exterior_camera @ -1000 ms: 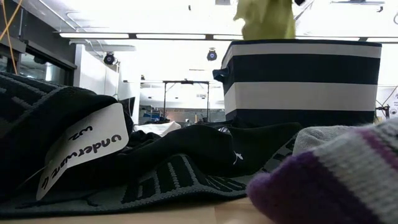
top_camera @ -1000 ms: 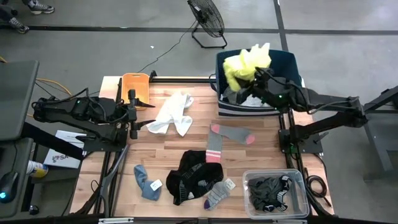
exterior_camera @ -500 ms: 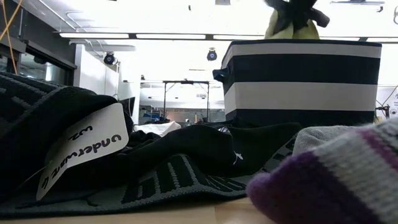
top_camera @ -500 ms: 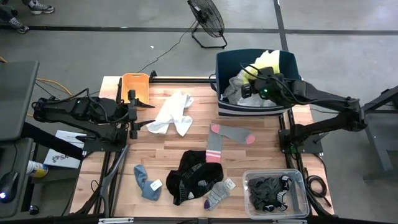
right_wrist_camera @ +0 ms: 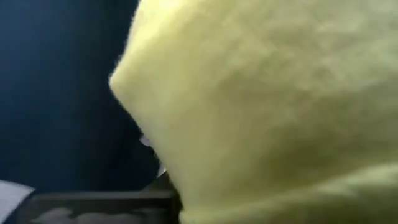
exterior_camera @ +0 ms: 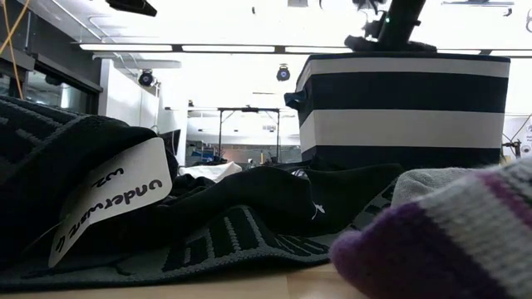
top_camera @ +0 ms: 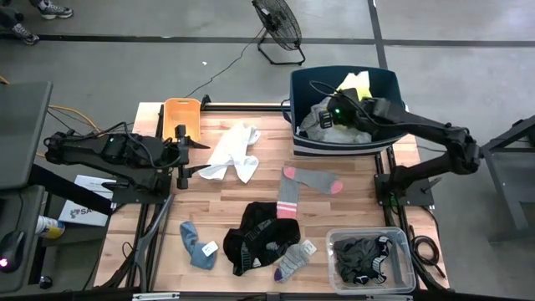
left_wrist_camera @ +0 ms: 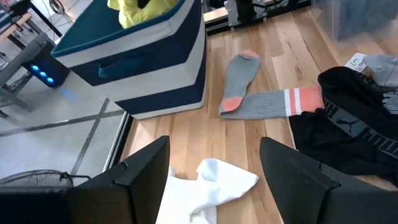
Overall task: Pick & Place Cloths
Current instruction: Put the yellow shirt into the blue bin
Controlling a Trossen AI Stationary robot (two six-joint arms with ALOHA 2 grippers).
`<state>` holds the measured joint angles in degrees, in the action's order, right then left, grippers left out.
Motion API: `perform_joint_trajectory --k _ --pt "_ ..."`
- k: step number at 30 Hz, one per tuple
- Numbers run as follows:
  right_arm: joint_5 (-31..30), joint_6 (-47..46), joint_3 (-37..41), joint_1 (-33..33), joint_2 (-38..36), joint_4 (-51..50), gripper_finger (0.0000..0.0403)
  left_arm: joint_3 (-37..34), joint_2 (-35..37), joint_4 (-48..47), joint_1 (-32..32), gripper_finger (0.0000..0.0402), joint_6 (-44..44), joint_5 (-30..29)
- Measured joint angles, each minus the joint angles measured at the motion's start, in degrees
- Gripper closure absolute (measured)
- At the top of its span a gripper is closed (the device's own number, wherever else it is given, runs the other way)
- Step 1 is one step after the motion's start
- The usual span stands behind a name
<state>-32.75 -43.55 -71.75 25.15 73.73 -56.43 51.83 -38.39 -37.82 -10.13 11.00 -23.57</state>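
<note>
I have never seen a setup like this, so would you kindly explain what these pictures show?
Two robot arms work at a wooden table. One picture looks down from above, one looks level across the tabletop, and one comes from each wrist. On the table lie a white cloth, a grey sock with pink ends, a black garment and a blue-grey sock, plus an orange tray and a clear bin. The left arm waits by the white cloth, jaws open and empty. The right arm reaches into the navy tub; its camera sees mostly the yellow cloth, so whether it grips is unclear.
</note>
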Motion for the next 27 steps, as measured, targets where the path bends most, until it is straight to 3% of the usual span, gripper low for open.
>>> perform_joint_trajectory --k 12,27 --pt "4.4 -0.1 0.0 3.9 1.6 -2.2 0.0307 0.0 -0.1 -0.1 0.0 0.0158 -2.8 -3.4" --pt "4.3 1.8 0.0 3.9 0.8 -1.5 0.0116 0.0 -0.1 -2.0 0.0 0.0158 -5.3 -4.3"
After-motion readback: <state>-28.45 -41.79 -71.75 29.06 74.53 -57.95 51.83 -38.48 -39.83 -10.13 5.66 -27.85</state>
